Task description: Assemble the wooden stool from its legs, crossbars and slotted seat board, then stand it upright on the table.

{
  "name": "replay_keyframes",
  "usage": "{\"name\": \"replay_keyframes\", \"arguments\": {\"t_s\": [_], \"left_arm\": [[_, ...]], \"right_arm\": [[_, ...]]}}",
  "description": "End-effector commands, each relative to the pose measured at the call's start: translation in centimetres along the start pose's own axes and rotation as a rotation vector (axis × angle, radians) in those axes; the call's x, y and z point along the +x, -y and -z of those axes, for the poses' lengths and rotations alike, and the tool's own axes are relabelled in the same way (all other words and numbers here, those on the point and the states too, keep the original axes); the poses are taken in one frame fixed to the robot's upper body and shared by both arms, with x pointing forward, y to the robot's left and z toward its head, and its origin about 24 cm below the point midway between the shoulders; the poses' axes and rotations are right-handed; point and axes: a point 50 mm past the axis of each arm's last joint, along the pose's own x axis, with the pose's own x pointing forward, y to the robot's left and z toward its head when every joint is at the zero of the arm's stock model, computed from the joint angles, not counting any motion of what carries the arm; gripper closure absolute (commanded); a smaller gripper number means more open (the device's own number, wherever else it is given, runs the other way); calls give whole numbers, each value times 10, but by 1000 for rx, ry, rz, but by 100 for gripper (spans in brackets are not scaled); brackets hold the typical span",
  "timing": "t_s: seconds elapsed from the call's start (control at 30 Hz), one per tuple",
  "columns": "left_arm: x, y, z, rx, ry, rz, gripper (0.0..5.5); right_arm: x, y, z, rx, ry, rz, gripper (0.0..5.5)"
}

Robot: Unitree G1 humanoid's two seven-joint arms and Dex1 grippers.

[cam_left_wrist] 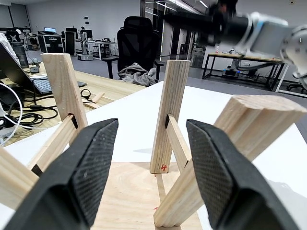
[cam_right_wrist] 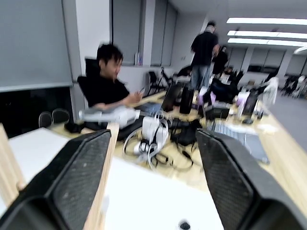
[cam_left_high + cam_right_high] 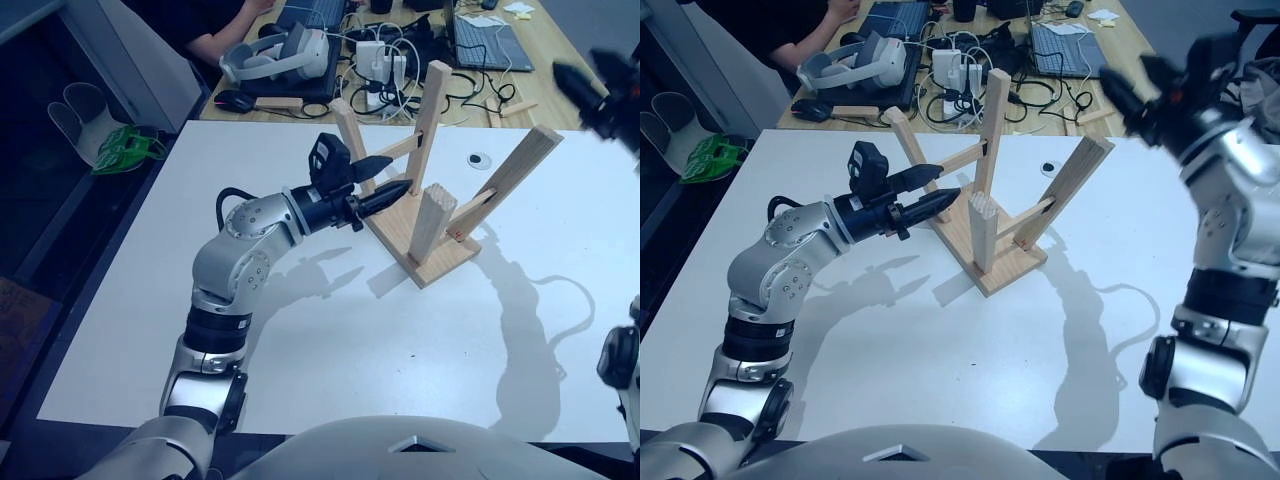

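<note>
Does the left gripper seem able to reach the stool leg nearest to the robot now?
Probably yes: the left gripper is open just beside that leg, with nothing between them.

Assembled wooden stool (image 3: 430,215) upside down

Stool (image 3: 432,215) inverted, seat board (image 3: 445,262) down on the table (image 3: 350,350), legs up. Left gripper (image 3: 398,172) just beside the stool at its 9 o'clock; right gripper (image 3: 1140,90) raised, well apart at 2 o'clock. Desk (image 3: 555,40) bearing a headset (image 3: 280,55) behind the table, at 12 o'clock.
</note>
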Motion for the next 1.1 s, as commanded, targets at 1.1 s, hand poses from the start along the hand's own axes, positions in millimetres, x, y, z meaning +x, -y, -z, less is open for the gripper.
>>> {"name": "replay_keyframes", "arguments": {"t_s": [1.1], "left_arm": [[-9,-62,-57,-19,373,-527,288]], "right_arm": [[-55,-79,175,452,-787,-357,223]]}}
